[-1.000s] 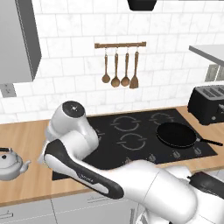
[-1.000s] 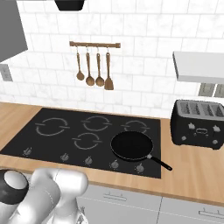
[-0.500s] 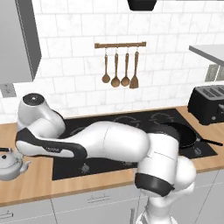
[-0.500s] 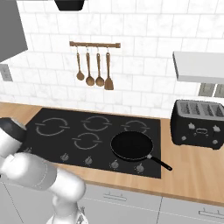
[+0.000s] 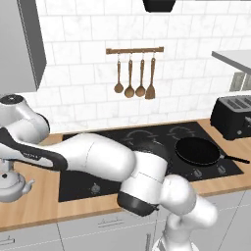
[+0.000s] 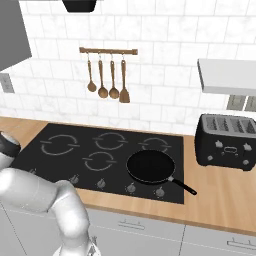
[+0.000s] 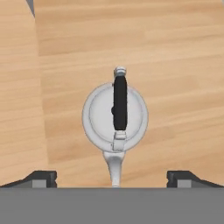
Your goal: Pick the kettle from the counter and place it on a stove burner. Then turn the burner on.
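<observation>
The kettle (image 7: 114,116), squat and silver-grey, stands on the wood-grain counter (image 7: 175,52) straight below the hand. Its black handle (image 7: 120,103) runs up and down the hand view, and its spout (image 7: 114,168) points to the bottom edge. My gripper (image 7: 113,179) is open above it; one dark fingertip (image 7: 41,178) sits far to one side of the spout and the other to the opposite side, neither touching it. In the left base view the kettle (image 5: 12,186) sits at the far left, under my outstretched arm. The largest stove burner (image 6: 60,145) lies at the cooktop's left end.
A black frying pan (image 6: 150,167) rests on the right side of the black glass cooktop (image 6: 30,155), with knobs (image 6: 102,184) along its front edge. A black toaster (image 6: 227,142) stands at the right. Wooden utensils (image 5: 135,73) hang on the tiled wall.
My arm has swung far to the left, out over the counter's left end above the kettle. Kettle, pan and toaster have stayed in place.
</observation>
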Available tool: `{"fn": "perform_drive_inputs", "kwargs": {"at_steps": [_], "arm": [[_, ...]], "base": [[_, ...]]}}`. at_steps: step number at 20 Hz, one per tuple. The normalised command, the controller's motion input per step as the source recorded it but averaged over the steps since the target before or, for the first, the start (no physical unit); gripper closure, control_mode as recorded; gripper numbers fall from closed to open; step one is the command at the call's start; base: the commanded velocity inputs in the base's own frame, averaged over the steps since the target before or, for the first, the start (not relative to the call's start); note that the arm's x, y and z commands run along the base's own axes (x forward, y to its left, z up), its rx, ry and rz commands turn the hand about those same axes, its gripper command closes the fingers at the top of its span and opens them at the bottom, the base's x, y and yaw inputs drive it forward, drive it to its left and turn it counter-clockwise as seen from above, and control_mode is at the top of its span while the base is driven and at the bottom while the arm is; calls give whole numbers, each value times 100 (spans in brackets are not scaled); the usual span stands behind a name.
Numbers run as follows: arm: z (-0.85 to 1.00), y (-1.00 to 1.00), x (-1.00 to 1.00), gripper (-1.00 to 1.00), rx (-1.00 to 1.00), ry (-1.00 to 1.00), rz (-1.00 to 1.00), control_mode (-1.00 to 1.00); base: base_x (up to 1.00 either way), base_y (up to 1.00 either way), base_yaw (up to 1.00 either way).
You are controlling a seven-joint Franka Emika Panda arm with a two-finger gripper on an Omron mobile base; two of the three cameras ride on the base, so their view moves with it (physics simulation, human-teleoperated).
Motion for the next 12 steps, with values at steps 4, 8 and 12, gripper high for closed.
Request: {"fn": "perform_drive_inputs", "kwargs": {"at_steps": [4,8,12], "arm": [[-33,32,11,-100,0,0,0,-100],[-57,27,18,-100,0,0,0,-100],[-58,21,34,-100,0,0,0,-100]], "base": [[0,0,0],[0,0,0],[0,0,0]]}}
